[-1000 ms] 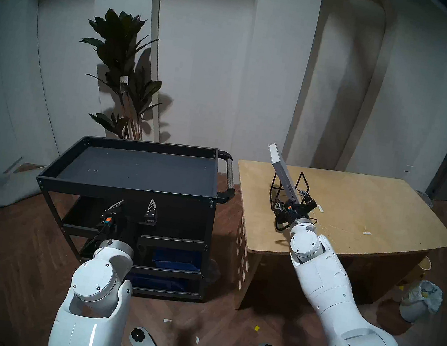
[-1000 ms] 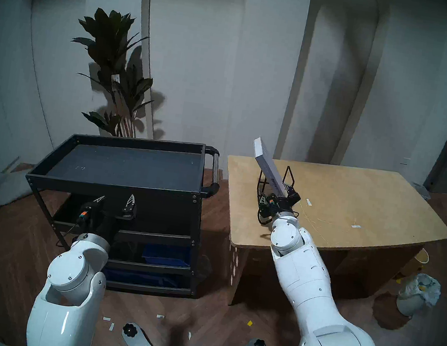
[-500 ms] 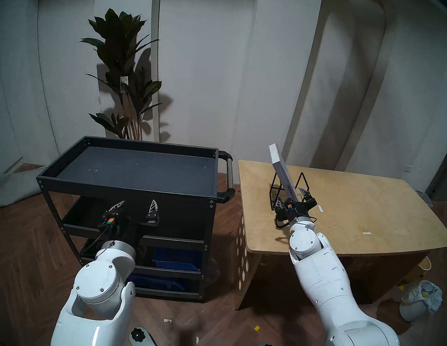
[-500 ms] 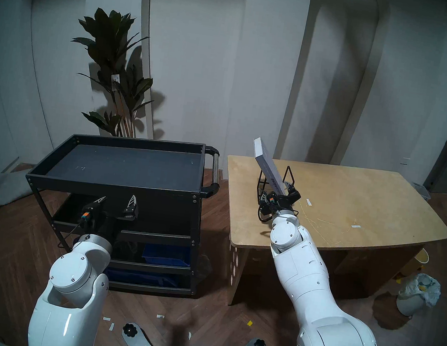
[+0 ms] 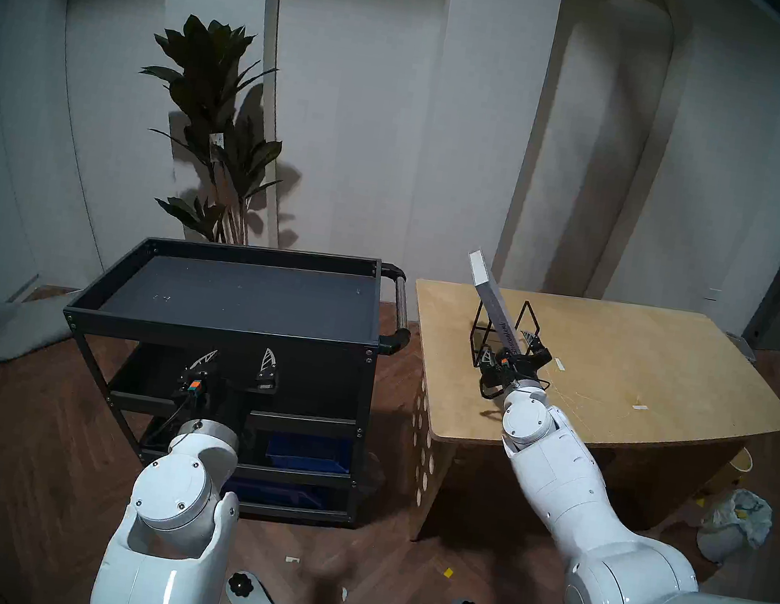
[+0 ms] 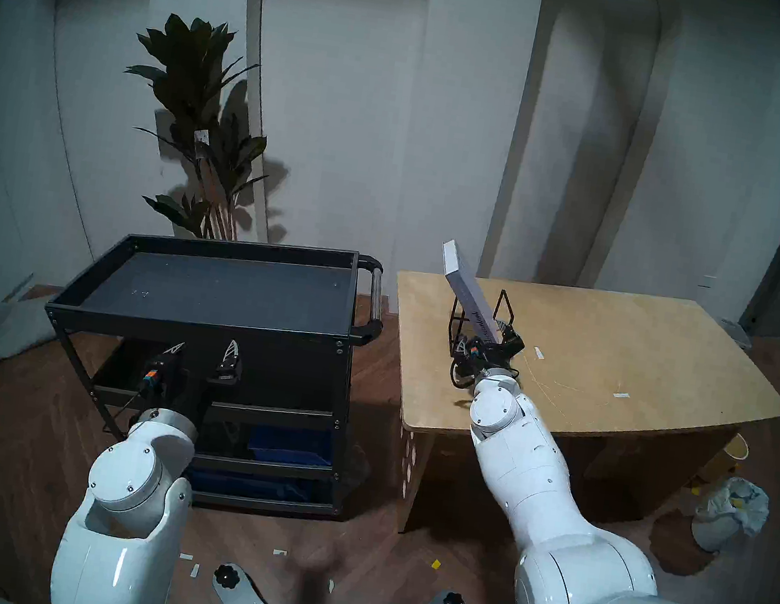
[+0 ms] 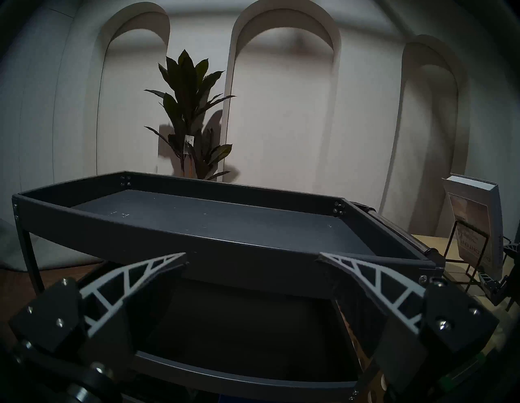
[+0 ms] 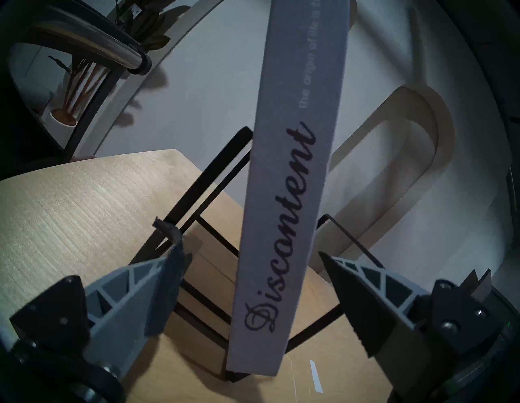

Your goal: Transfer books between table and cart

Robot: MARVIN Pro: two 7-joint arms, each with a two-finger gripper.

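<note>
My right fingers (image 8: 253, 281) are spread wide on either side of the book (image 8: 284, 214), not yet touching its spine, lined up to pinch it. It leans tilted in the black wire rack (image 5: 499, 329) near the desk (image 5: 644, 359) corner closest to the cart (image 5: 239, 293), so the rack wires crowd my fingertips. My left fingers (image 7: 253, 259) hang open and empty before the cart's tray rim, whose flat top looks free.
</note>
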